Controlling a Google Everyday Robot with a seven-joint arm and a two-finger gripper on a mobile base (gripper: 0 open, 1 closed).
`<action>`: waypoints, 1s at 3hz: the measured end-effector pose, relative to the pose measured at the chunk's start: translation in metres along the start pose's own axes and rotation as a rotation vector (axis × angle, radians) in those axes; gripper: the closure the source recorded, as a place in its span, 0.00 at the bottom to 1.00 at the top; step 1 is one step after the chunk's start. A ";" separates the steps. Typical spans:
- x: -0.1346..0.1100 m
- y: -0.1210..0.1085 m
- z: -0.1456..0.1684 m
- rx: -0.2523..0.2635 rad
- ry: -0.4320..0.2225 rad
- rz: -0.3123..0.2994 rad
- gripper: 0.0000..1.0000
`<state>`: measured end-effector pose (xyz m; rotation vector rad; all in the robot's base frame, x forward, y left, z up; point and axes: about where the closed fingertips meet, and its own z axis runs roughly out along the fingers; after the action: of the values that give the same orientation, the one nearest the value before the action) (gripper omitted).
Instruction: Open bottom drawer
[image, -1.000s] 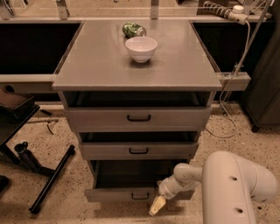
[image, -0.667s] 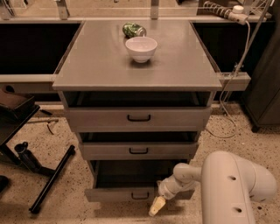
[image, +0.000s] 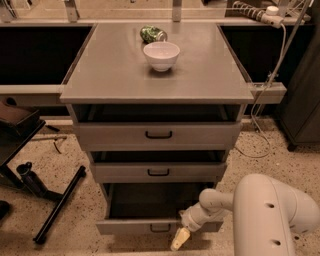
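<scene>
The bottom drawer (image: 125, 227) is the lowest of three grey drawers in the cabinet. It stands pulled out, its dark inside showing, with a small black bar handle (image: 160, 229) at the centre of its front. My gripper (image: 180, 240) hangs just to the right of and below that handle, in front of the drawer front. A pale yellow fingertip (image: 179, 241) points down toward the floor. My white arm (image: 270, 215) fills the lower right corner.
The middle drawer (image: 158, 171) and top drawer (image: 158, 134) are above, each slightly out. A white bowl (image: 161, 55) and a green can (image: 153, 34) sit on the cabinet top. A black stand (image: 55, 205) lies on the floor at left. Cables (image: 260, 105) hang at right.
</scene>
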<state>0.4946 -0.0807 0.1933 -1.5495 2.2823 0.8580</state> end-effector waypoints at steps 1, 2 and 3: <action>0.010 0.031 -0.002 -0.035 -0.038 0.012 0.00; 0.010 0.031 -0.002 -0.035 -0.038 0.012 0.00; 0.015 0.045 0.004 -0.088 -0.035 0.018 0.00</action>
<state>0.4472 -0.0777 0.1973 -1.5395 2.2660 0.9954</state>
